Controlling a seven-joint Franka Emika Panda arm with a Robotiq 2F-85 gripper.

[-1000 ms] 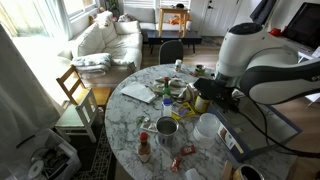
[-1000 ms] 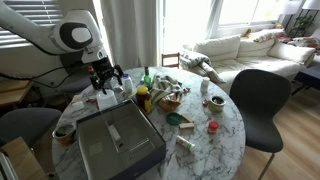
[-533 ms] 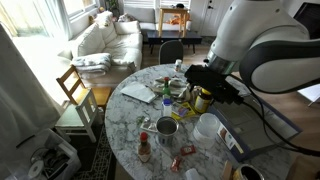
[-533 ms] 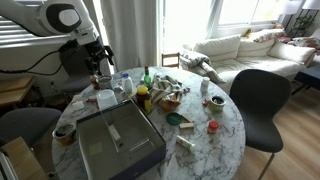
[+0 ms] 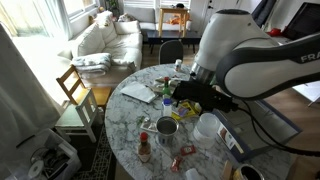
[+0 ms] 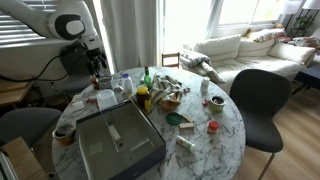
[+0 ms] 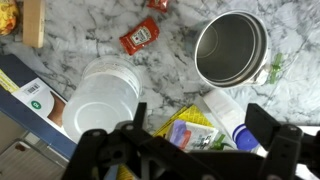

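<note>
In the wrist view the pincer (image 7: 200, 125) hangs with its two black fingers (image 7: 137, 115) spread wide and nothing between them. Right under it lies a yellow printed packet (image 7: 178, 130), untouched. Just beside the packet stands a round white plastic tub (image 7: 100, 95), and on the packet's other side lies a white tube with a blue cap (image 7: 232, 122). A little further off stands a shiny steel cup (image 7: 232, 47), open and empty as far as can be seen, with a flat red ketchup sachet (image 7: 138, 38) near it on the round white marble worktop (image 7: 170, 70).

Over the last second the arm has swung and rolled. In an exterior view its big white joint now sits closer in over the clutter, and the pincer (image 5: 192, 97) hovers above the packet. The fingers have stayed spread throughout and nothing on the worktop (image 5: 125, 115) has shifted. So the change is one of placement only: the pincer is poised over the packet and has not met it.

Beyond the worktop stand a pale wooden chair (image 5: 75, 90) and a black padded chair (image 6: 262, 100). A cream sofa (image 6: 235, 50) is furthest away.
</note>
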